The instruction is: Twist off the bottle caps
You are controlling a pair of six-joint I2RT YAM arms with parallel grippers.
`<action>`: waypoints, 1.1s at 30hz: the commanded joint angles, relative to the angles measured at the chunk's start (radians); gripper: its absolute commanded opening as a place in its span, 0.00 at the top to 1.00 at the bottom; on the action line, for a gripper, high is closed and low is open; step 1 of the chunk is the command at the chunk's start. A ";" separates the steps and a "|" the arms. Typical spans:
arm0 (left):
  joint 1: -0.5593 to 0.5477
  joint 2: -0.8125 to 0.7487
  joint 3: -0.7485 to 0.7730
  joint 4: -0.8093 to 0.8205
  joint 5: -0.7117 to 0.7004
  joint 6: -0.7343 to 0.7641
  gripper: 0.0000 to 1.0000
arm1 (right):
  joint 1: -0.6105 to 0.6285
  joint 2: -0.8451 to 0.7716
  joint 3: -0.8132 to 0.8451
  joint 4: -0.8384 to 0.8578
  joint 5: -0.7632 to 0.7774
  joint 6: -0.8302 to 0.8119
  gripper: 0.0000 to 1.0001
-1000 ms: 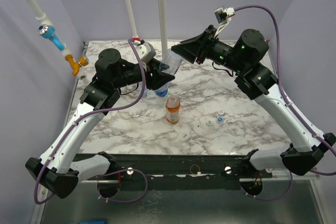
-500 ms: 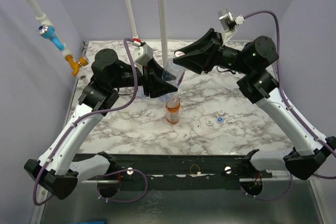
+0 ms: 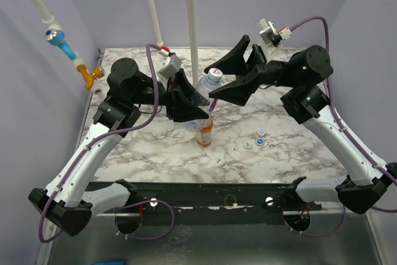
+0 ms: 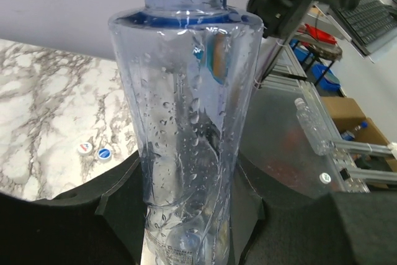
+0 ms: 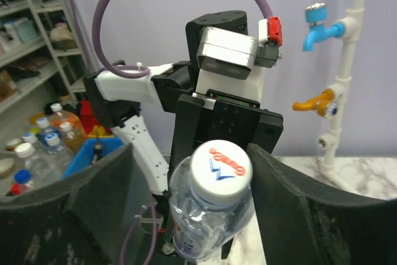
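My left gripper [image 3: 189,100] [image 4: 186,203] is shut on the lower body of a clear bottle [image 3: 201,90] [image 4: 186,110] and holds it above the table, neck up and to the right. Its white cap [image 3: 214,74] [image 5: 219,167] with red and blue print sits on the neck. My right gripper [image 3: 219,79] [image 5: 195,175] is open, one jaw on each side of the cap and clear of it. An orange bottle [image 3: 204,130] stands on the marble table [image 3: 291,153] just below. Three loose caps [image 3: 248,144] [image 4: 104,152] lie to its right.
Two white pipes [image 3: 191,17] rise at the back of the table. A pipe with a blue tap [image 3: 59,38] and a yellow valve [image 3: 92,76] runs along the left wall. A black rail [image 3: 211,193] lines the near edge.
My right gripper was shut on the cap and has opened, its jaws now apart beside it. The left arm has tipped the bottle more upright; the cap shows on the neck.
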 commanded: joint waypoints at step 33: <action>0.030 -0.015 -0.055 -0.058 -0.541 0.443 1.00 | 0.037 0.146 0.291 -0.519 0.579 -0.074 0.30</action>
